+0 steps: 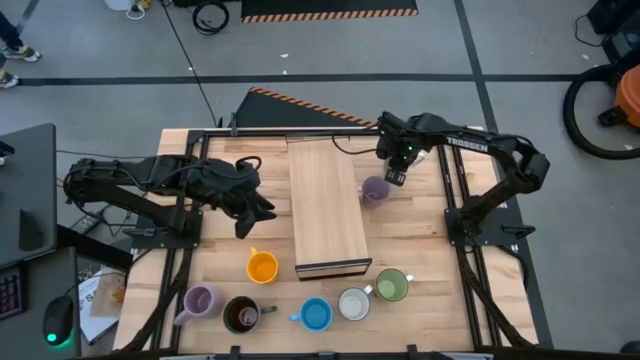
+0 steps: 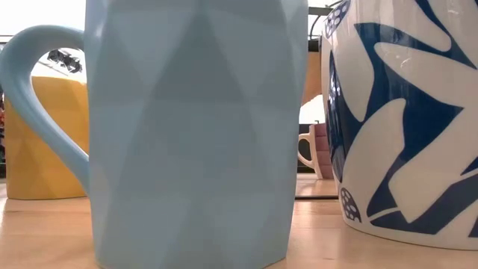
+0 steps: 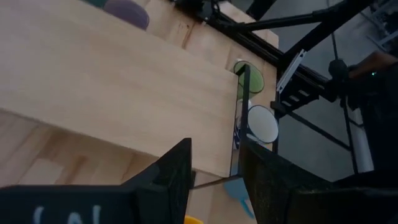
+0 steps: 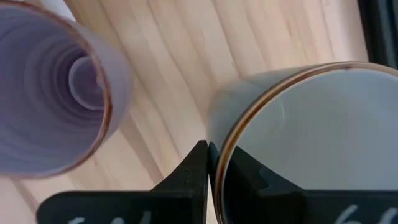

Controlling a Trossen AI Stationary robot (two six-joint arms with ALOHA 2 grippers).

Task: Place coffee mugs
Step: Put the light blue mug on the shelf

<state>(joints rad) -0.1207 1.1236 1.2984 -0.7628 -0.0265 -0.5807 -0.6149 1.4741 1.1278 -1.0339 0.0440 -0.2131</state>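
The table (image 1: 430, 250) carried a long pale wooden board (image 1: 326, 205) down its middle. Along the near edge stood a row of mugs: a lavender mug (image 1: 200, 301), a dark brown mug (image 1: 240, 314), a blue mug (image 1: 316, 314), a white mug (image 1: 354, 303) and a green mug (image 1: 391, 285), with an orange mug (image 1: 262, 267) just behind the row, near the board's left side. A second lavender mug (image 1: 375, 189) sat just beside the board's right edge. The right gripper (image 4: 211, 163) hovered close beside it, its fingers pinched on the rim of a pale blue-green mug (image 4: 311, 143). The left gripper (image 3: 214, 165) hung left of the board, fingers narrowly parted and holding nothing.
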